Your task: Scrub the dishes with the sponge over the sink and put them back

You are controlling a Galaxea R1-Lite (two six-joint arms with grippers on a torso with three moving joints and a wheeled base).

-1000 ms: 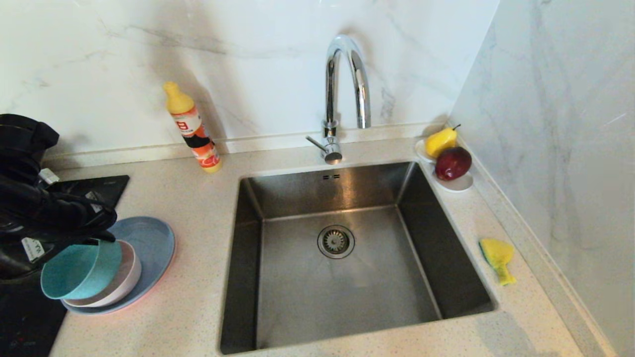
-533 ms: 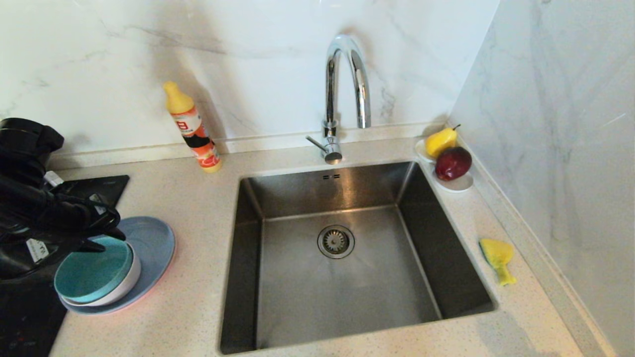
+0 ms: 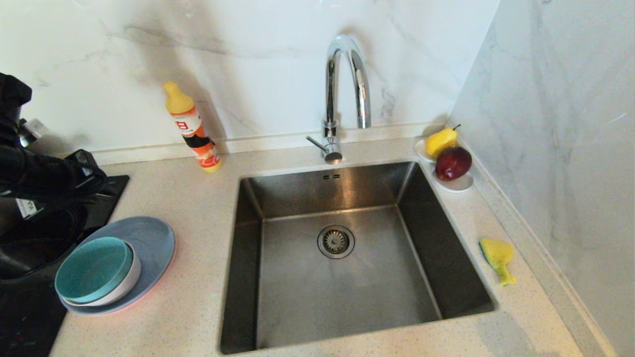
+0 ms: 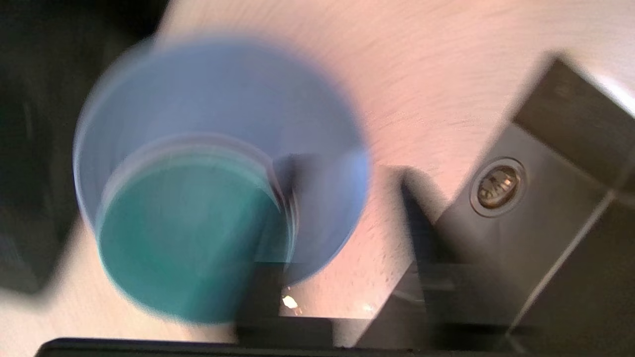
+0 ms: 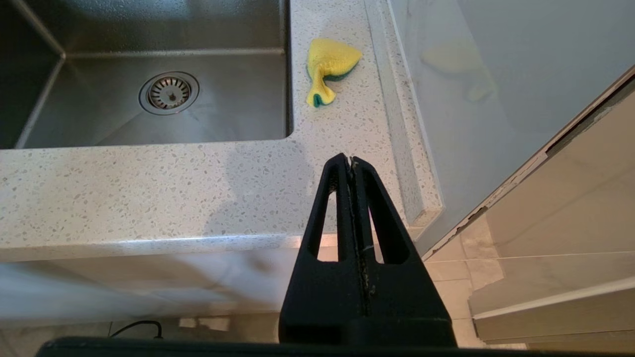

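The teal bowl [image 3: 94, 267] sits nested in the pale pink bowl [image 3: 133, 276] on the blue-grey plate [image 3: 155, 237], left of the sink [image 3: 347, 302]. A thin salmon rim [image 3: 149, 296] shows under that plate. My left gripper [image 3: 96, 177] hangs above and behind the stack, holding nothing. In the left wrist view its blurred fingers [image 4: 272, 292] stand apart, with the teal bowl [image 4: 188, 238] and blue-grey plate [image 4: 208, 94] below. The yellow sponge [image 3: 497, 258] lies on the counter right of the sink. My right gripper [image 5: 350, 161] is shut and empty at the counter's front edge, short of the sponge [image 5: 330, 64].
A tall chrome faucet [image 3: 342, 94] rises behind the sink. An orange dish-soap bottle [image 3: 193, 129] leans at the back wall. A white dish with a pear [image 3: 440, 141] and apple [image 3: 453, 162] sits at the sink's back right corner. A black hob [image 3: 106, 191] lies at the far left.
The left gripper held the teal bowl tilted over the stack, set it down flat into the pink bowl, let go, and has lifted up and back away from the dishes.
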